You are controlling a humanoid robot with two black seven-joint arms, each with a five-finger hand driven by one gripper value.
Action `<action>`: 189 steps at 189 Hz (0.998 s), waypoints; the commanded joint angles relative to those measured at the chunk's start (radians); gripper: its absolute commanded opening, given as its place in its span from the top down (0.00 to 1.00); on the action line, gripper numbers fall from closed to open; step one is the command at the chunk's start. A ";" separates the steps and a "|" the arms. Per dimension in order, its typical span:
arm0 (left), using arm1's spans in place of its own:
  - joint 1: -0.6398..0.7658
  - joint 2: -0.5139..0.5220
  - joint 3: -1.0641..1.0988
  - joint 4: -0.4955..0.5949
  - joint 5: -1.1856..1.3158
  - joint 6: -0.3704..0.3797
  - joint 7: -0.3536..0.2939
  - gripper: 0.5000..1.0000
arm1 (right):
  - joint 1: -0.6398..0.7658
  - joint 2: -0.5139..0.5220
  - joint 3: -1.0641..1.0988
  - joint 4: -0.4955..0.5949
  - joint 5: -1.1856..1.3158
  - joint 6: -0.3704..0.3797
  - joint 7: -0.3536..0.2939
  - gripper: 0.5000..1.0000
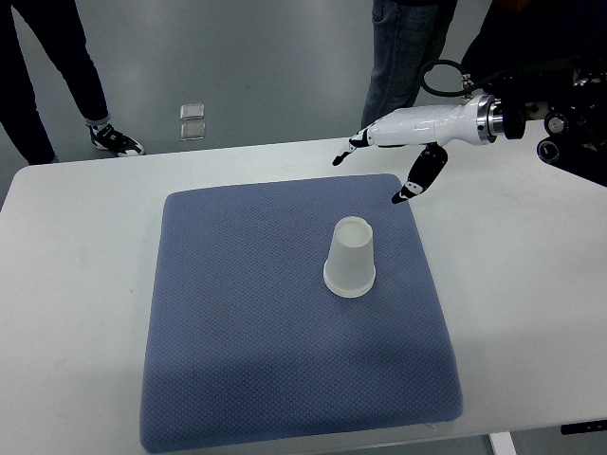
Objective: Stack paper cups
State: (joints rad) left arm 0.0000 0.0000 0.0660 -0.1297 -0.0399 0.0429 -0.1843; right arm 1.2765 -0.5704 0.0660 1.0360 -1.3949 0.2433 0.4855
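Worktop (531,284): white, rectangular, filling most of the top view; grey floor beyond its far edge.

Mat (247,332): blue-grey textured fabric pad, roughly square with rounded corners, lying flat on the worktop, centred slightly left; its near edge reaches close to the worktop's near edge.

Right arm (474,121): white shell with a metal wrist ring and dark cabling, entering from the picture's right edge above the far right part of the worktop.

Persons: two standing on the floor beyond the worktop, only legs visible; one in dark trousers and black-and-white trainers (114,140) at far left, one in blue jeans (398,57) at far centre.

Right robot hand (394,156): white with black fingertips, raised over the far right corner of the mat, fingers spread and relaxed, grasping nothing; thumb pointing down toward the mat edge. Well apart from the cup.

Paper cup (350,258): white, upside down, wide rim resting on the mat, right of the mat's centre. Whether it is one cup or several nested cannot be told.

Floor fittings (193,121): two small square pale plates, far left of centre.
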 commanded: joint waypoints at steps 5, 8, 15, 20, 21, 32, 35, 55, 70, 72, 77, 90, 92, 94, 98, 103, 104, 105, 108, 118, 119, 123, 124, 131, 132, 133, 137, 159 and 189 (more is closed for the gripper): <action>0.000 0.000 0.000 0.001 0.000 0.000 0.000 0.00 | -0.040 0.018 0.066 -0.085 0.080 -0.009 -0.001 0.21; 0.000 0.000 0.000 -0.001 0.000 0.000 -0.001 0.00 | -0.046 0.021 0.077 -0.100 0.106 -0.009 -0.001 0.21; 0.000 0.000 0.000 -0.001 0.000 0.000 0.000 0.00 | -0.054 0.024 0.094 -0.122 0.151 -0.009 -0.001 0.21; 0.000 0.000 0.000 -0.001 0.000 0.000 0.000 0.00 | -0.060 0.027 0.106 -0.143 0.198 -0.009 -0.001 0.21; 0.000 0.000 0.000 -0.001 0.000 0.000 0.000 0.00 | -0.060 0.027 0.106 -0.143 0.198 -0.009 -0.001 0.21; 0.000 0.000 0.000 0.001 0.000 0.000 0.000 0.00 | -0.071 0.029 0.118 -0.175 0.287 -0.010 -0.001 0.21; 0.000 0.000 0.000 0.001 0.000 0.000 0.000 0.00 | -0.075 0.029 0.124 -0.186 0.329 -0.010 -0.001 0.21; 0.000 0.000 0.000 -0.001 0.000 0.000 0.000 0.00 | -0.086 0.049 0.140 -0.218 0.527 -0.012 -0.002 0.21; 0.000 0.000 0.000 -0.001 0.000 0.000 0.000 0.00 | -0.092 0.060 0.141 -0.244 0.698 -0.024 -0.002 0.21; 0.000 0.000 0.000 0.001 0.000 0.000 -0.001 0.00 | -0.094 0.061 0.141 -0.248 0.718 -0.028 -0.002 0.21; 0.000 0.000 0.000 -0.001 0.000 0.000 0.000 0.00 | -0.095 0.063 0.140 -0.249 0.758 -0.038 -0.002 0.21; 0.000 0.000 0.000 -0.001 0.000 0.000 -0.001 0.00 | -0.112 0.067 0.140 -0.255 0.881 -0.065 -0.002 0.21; 0.000 0.000 0.000 -0.001 0.000 0.000 -0.001 0.00 | -0.115 0.069 0.141 -0.255 0.898 -0.068 -0.002 0.21; 0.000 0.000 0.000 0.001 0.000 0.000 0.000 0.00 | -0.117 0.069 0.141 -0.255 0.913 -0.071 -0.002 0.21; 0.000 0.000 0.000 -0.001 0.000 0.000 0.000 0.00 | -0.120 0.069 0.141 -0.255 0.944 -0.076 -0.002 0.21; 0.000 0.000 0.000 0.001 0.000 0.000 0.000 0.00 | -0.121 0.070 0.143 -0.257 0.996 -0.082 -0.001 0.21; 0.000 0.000 0.000 0.001 0.000 0.000 0.000 0.00 | -0.121 0.070 0.143 -0.257 0.996 -0.082 -0.001 0.21; 0.000 0.000 0.000 -0.001 0.000 0.000 0.000 0.00 | -0.121 0.070 0.141 -0.257 1.016 -0.084 -0.001 0.21; 0.000 0.000 0.000 -0.001 0.000 0.000 0.000 0.00 | -0.123 0.070 0.141 -0.257 1.034 -0.085 -0.001 0.21; 0.000 0.000 0.000 -0.001 0.000 0.000 0.000 0.00 | -0.124 0.070 0.141 -0.257 1.131 -0.091 -0.001 0.21; 0.000 0.000 0.000 0.001 0.000 0.000 0.000 0.00 | -0.124 0.070 0.141 -0.257 1.151 -0.093 -0.001 0.21; 0.000 0.000 0.000 -0.001 0.000 0.000 0.000 0.00 | -0.128 0.070 0.141 -0.257 1.191 -0.093 -0.002 0.21; 0.000 0.000 0.000 -0.001 0.000 0.000 0.000 0.00 | -0.128 0.070 0.141 -0.257 1.191 -0.093 -0.002 0.21; 0.000 0.000 0.000 -0.001 0.000 0.000 0.000 0.00 | -0.131 0.070 0.141 -0.257 1.267 -0.099 -0.002 0.21; 0.000 0.000 0.000 -0.001 0.000 0.000 0.000 0.00 | -0.131 0.070 0.141 -0.257 1.268 -0.099 -0.002 0.21; 0.000 0.000 0.000 -0.001 0.000 0.000 0.000 0.00 | -0.131 0.070 0.141 -0.257 1.287 -0.101 -0.002 0.21; 0.000 0.000 0.000 -0.001 0.000 0.000 0.000 0.00 | -0.131 0.070 0.141 -0.257 1.324 -0.105 -0.002 0.21; 0.000 0.000 0.000 -0.001 0.000 0.000 0.000 0.00 | -0.131 0.073 0.141 -0.255 1.502 -0.157 -0.034 0.21; 0.000 0.000 0.000 -0.001 0.000 0.000 0.000 0.00 | -0.146 0.092 0.141 -0.257 1.633 -0.236 -0.073 0.21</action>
State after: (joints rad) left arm 0.0000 0.0000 0.0660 -0.1303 -0.0399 0.0430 -0.1843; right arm 1.1430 -0.4889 0.2072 0.7797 0.1583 0.0595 0.4386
